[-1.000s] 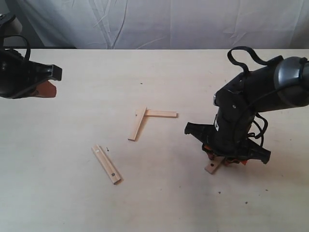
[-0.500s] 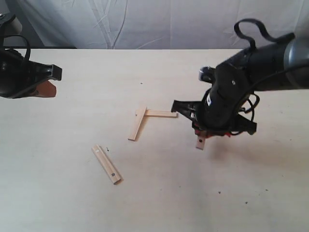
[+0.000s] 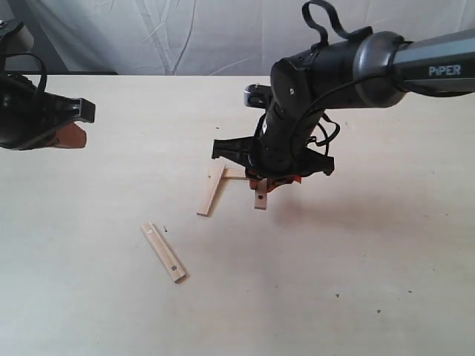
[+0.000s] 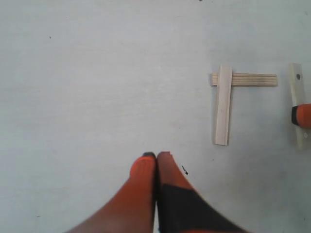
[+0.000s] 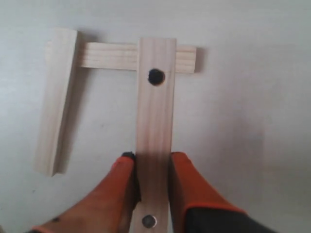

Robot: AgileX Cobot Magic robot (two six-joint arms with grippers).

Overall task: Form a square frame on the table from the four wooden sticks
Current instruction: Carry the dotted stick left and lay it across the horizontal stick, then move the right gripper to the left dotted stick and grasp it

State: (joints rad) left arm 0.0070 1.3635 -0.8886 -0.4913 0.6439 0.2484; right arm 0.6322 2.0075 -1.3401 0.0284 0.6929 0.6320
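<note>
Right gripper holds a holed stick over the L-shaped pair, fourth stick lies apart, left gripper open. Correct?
No: the left gripper is shut, fingertips pressed together on nothing, per the left wrist view. The rest stands: right gripper clamps the holed stick over the L-shaped pair; the fourth stick lies apart.

pale wooden sticks (image 5: 155, 121), orange gripper (image 5: 153, 167), cream table (image 3: 89, 297)

Item, held stick (image 3: 260, 199): in the exterior view we see only its lower end; the rest is hidden under the right arm (image 3: 297, 111).
Item, cross stick (image 3: 234, 173): mostly covered likewise.
Whether the two touch we cannot tell (the right wrist view shows only overlap).
Item, left arm (image 3: 30, 119): cut off at the frame edge.
</note>
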